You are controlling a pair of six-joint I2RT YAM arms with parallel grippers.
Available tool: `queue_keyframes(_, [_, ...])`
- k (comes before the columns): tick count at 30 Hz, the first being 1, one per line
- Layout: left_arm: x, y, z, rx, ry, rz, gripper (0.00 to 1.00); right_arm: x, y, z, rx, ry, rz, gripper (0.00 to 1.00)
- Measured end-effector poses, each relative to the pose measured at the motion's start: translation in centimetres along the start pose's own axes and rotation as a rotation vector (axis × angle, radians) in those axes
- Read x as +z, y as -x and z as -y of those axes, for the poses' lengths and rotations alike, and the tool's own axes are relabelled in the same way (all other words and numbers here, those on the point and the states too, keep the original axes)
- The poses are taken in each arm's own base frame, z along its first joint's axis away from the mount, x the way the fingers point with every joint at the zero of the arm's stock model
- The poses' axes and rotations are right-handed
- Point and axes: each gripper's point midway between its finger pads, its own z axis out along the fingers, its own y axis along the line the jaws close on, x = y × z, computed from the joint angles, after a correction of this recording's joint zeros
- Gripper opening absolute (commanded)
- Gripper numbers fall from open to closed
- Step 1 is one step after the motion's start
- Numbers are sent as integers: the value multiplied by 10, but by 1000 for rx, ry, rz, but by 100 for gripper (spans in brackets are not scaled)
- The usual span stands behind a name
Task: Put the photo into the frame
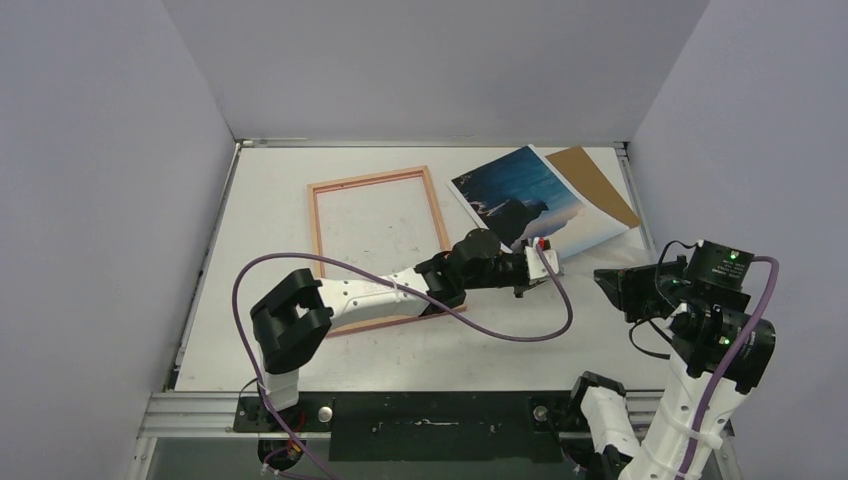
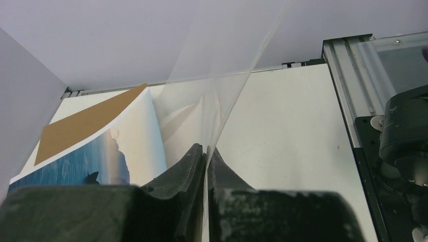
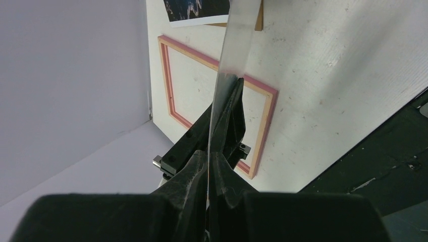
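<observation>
The photo (image 1: 525,190), a blue seascape print, lies face up at the back right of the table, and its far edge curls up in the left wrist view (image 2: 75,164). The pink frame (image 1: 315,230) lies flat to its left, empty, and also shows in the right wrist view (image 3: 267,121). My left gripper (image 1: 550,265) reaches over the frame's right side and is shut on a clear transparent sheet (image 2: 222,96). My right gripper (image 1: 605,285) is shut on the same sheet (image 3: 237,45) from the right. The sheet stands on edge between them, above the table, near the photo's front corner.
A plain brown backing board (image 1: 600,185) lies under the photo's far right side, by the right wall. Grey walls close in the table on three sides. The left arm's purple cable (image 1: 520,335) loops over the table in front of the frame.
</observation>
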Motion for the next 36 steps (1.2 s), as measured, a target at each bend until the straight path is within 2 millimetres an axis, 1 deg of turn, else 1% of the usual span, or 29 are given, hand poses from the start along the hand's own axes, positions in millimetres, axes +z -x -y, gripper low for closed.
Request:
queue_keyframes(2, [0, 1, 0, 1, -4, -9, 0, 0, 0, 0, 3, 7, 2, 0])
queue_keyframes(3, [0, 1, 0, 0, -5, -12, 0, 0, -1, 1, 6, 10, 3, 6])
queue_keyframes(6, [0, 0, 0, -2, -6, -16, 0, -1, -4, 1, 21, 16, -8, 33])
queue_keyframes(8, [0, 0, 1, -4, -7, -17, 0, -2, -8, -1, 40, 25, -35, 49])
queue_keyframes(10, [0, 1, 1, -6, -8, -18, 0, -3, -12, -4, 61, 34, -54, 61])
queue_keyframes(12, [0, 1, 2, -7, -9, -19, 0, -5, -15, -7, 94, 46, -72, 69])
queue_keyframes(13, [-1, 2, 2, -6, -9, -19, 0, -7, -16, -9, 107, 54, -75, 72])
queue_keyframes(16, [-4, 8, 0, -13, -5, -15, 0, -13, -16, -22, 159, 121, -71, 77])
queue_keyframes(18, [-9, 15, -5, -24, 1, -7, 0, -21, -15, -36, 181, 183, -67, 79])
queue_keyframes(21, [-15, 28, -20, -60, 26, 14, 0, -35, -12, -63, 184, 296, -61, 81])
queue_keyframes(24, [-22, 41, -42, -110, 49, 38, 0, -52, -7, -97, 158, 433, -57, 84])
queue_keyframes(26, [-30, 51, -61, -150, 71, 56, 0, -63, -3, -120, 126, 520, -53, 89])
queue_keyframes(27, [-36, 56, -71, -172, 86, 65, 0, -70, -1, -135, 98, 574, -51, 91])
queue_keyframes(29, [-51, 66, -89, -211, 118, 82, 0, -81, 2, -157, 46, 652, -44, 93])
queue_keyframes(32, [-72, 87, -113, -247, 169, 111, 0, -92, 5, -178, -18, 730, -30, 94])
queue_keyframes(33, [-79, 96, -117, -258, 178, 120, 0, -94, 6, -183, -36, 753, -25, 94])
queue_keyframes(35, [-88, 114, -117, -262, 183, 139, 0, -99, 7, -190, -64, 791, -14, 94])
queue_keyframes(36, [-95, 129, -116, -257, 182, 156, 0, -103, 7, -194, -78, 813, -9, 94])
